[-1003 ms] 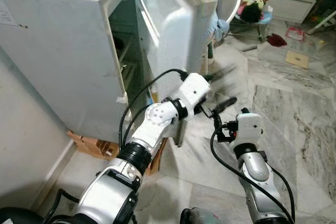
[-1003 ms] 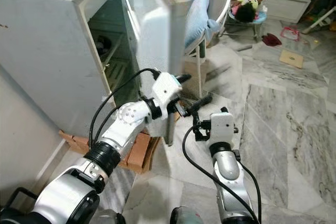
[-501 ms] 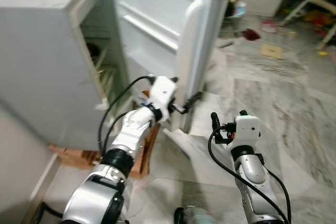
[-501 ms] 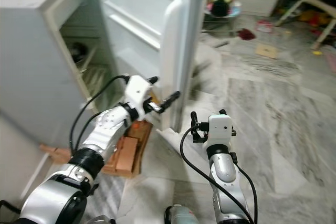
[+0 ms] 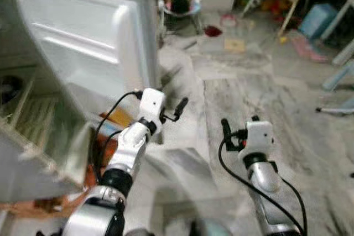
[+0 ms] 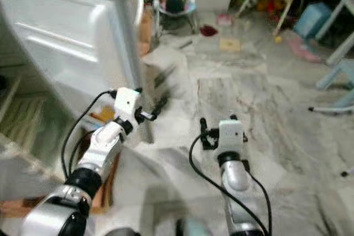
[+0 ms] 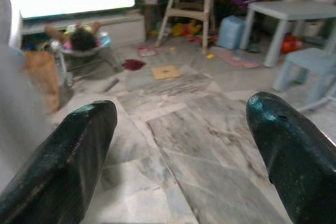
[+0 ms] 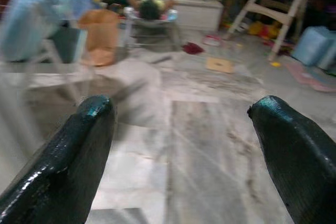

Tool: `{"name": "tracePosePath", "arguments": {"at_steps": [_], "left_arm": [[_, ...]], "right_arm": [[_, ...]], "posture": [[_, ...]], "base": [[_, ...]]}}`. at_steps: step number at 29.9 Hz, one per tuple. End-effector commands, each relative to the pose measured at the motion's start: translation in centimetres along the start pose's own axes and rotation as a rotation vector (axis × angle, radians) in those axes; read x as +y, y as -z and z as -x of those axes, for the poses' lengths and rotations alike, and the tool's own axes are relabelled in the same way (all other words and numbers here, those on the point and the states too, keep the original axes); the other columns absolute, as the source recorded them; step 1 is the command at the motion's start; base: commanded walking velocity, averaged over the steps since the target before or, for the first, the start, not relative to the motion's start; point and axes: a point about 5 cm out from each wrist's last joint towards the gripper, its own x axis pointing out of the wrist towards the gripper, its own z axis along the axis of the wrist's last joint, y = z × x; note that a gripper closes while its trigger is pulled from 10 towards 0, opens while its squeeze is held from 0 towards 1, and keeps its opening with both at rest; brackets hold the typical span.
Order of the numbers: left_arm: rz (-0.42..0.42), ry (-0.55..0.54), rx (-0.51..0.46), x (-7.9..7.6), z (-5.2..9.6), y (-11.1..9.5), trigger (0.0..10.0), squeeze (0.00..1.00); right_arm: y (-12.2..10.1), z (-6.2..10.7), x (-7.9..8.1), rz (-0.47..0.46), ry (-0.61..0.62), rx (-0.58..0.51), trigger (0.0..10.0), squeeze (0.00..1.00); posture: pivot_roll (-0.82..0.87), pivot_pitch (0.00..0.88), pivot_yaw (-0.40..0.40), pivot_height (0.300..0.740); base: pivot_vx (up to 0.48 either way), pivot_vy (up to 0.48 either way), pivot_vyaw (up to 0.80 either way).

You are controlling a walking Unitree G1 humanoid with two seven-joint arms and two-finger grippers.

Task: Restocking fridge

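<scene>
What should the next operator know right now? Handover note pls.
Left end effector: open, holding nothing, raised just beside the outer edge of the fridge door.
Right end effector: open, holding nothing, raised over the marble floor.
Fridge: door swung wide open, wire shelves visible inside at the robot's left. Head views are blurred.
Done: door is open.
Left: nothing to stock is in either end effector; no stock item can be made out near the fridge. Find the items, pick them up, place them on the shelves, close the door.
</scene>
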Motion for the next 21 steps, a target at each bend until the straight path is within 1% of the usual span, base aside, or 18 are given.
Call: {"name": "tracePosePath", "arguments": {"at_steps": [1, 2, 3, 4, 6, 7, 8, 9, 10, 11, 12, 13, 14, 15, 17, 21], "left_arm": [[0.006, -0.038, 0.017, 0.2, -0.3, 0.0, 10.0, 0.00], [-0.012, -0.094, 0.026, 1.0, -0.3, 0.0, 10.0, 0.00], [-0.016, -0.120, 0.030, 1.3, -0.3, 0.0, 10.0, 0.00], [-0.016, -0.120, 0.030, 1.3, -0.3, 0.0, 10.0, 0.00], [-0.021, -0.198, 0.040, 2.2, -0.4, -0.2, 10.0, 0.00], [-0.021, -0.198, 0.040, 2.2, -0.4, -0.2, 10.0, 0.00], [-0.013, -0.225, 0.041, 2.6, -0.4, -0.4, 10.0, 0.00], [-0.007, -0.228, 0.035, 2.6, -0.4, -0.5, 10.0, 0.00], [-0.008, -0.215, 0.019, 2.5, -0.5, -0.7, 10.0, 0.00], [0.015, -0.163, -0.021, 1.9, -0.5, -1.1, 10.0, 0.00], [0.023, -0.144, -0.028, 1.6, -0.6, -1.1, 10.0, 0.00], [0.037, -0.058, -0.045, 0.4, -0.5, -1.1, 10.0, 0.00], [0.042, -0.024, -0.053, 0.0, -0.4, -1.1, 10.0, 0.00], [0.032, 0.045, -0.066, -1.0, -0.2, -1.1, 10.0, 0.00], [0.029, 0.116, -0.069, -2.1, 0.1, -1.0, 10.0, 0.00], [0.036, 0.196, -0.042, -3.2, 0.6, -0.1, 10.0, 0.00]], "right_arm": [[-0.4, -0.1, -0.4, 0.009, 0.012, -0.017, 10.0, 0.00], [-0.4, -0.1, -0.3, 0.010, 0.012, -0.017, 10.0, 0.00], [-0.4, -0.2, -0.3, 0.009, 0.012, -0.017, 10.0, 0.00], [-0.4, -0.2, -0.3, 0.009, 0.012, -0.017, 10.0, 0.00], [-0.3, -0.2, -0.3, 0.009, 0.015, -0.019, 10.0, 0.00], [-0.3, -0.2, -0.3, 0.009, 0.015, -0.019, 10.0, 0.00], [-0.3, -0.2, -0.3, 0.009, 0.015, -0.019, 10.0, 0.00], [-0.3, -0.1, -0.3, 0.009, 0.016, -0.019, 10.0, 0.00], [-0.3, -0.1, -0.3, 0.009, 0.017, -0.018, 10.0, 0.00], [-0.2, -0.1, -0.4, 0.010, 0.019, -0.016, 10.0, 0.00], [-0.1, 0.0, -0.5, 0.011, 0.019, -0.015, 10.0, 0.00], [-0.1, 0.0, -0.5, 0.011, 0.020, -0.015, 10.0, 0.00], [-0.1, 0.0, -0.5, 0.011, 0.020, -0.014, 10.0, 0.00], [-0.1, 0.0, -0.5, 0.012, 0.020, -0.014, 10.0, 0.00], [-0.1, -0.1, -0.5, 0.012, 0.020, -0.015, 10.0, 0.00], [-0.1, -0.2, -0.4, 0.012, 0.018, -0.015, 10.0, 0.00]], "posture": [[-0.06, 0.001, -0.015, 0.740], [-0.06, 0.000, -0.013, 0.740], [-0.06, 0.000, -0.013, 0.740], [-0.06, 0.000, -0.013, 0.740], [-0.06, 0.000, -0.010, 0.740], [-0.06, 0.000, -0.010, 0.740], [-0.06, 0.000, -0.008, 0.740], [-0.06, 0.000, -0.007, 0.740], [-0.06, 0.000, -0.006, 0.740], [-0.06, 0.000, -0.005, 0.740], [-0.06, 0.000, -0.005, 0.740], [-0.06, 0.000, -0.005, 0.740], [-0.06, 0.000, -0.005, 0.740], [-0.06, 0.000, -0.008, 0.740], [-0.06, 0.000, -0.008, 0.740], [-0.05, 0.001, -0.012, 0.740]], "base": [[0.480, 0.000, 0.00], [0.480, 0.000, 0.00], [0.469, 0.000, 0.00], [0.469, 0.000, 0.00], [0.414, 0.152, 0.00], [0.371, 0.304, 0.00], [0.296, 0.379, 0.00], [0.000, 0.431, 0.00], [0.000, 0.442, 0.00], [0.000, 0.000, 0.00], [0.000, 0.000, 0.00], [0.000, 0.000, 0.00], [0.000, 0.000, 0.00], [0.000, 0.000, 0.00], [0.000, 0.000, 0.00], [0.000, 0.000, 0.00]]}}
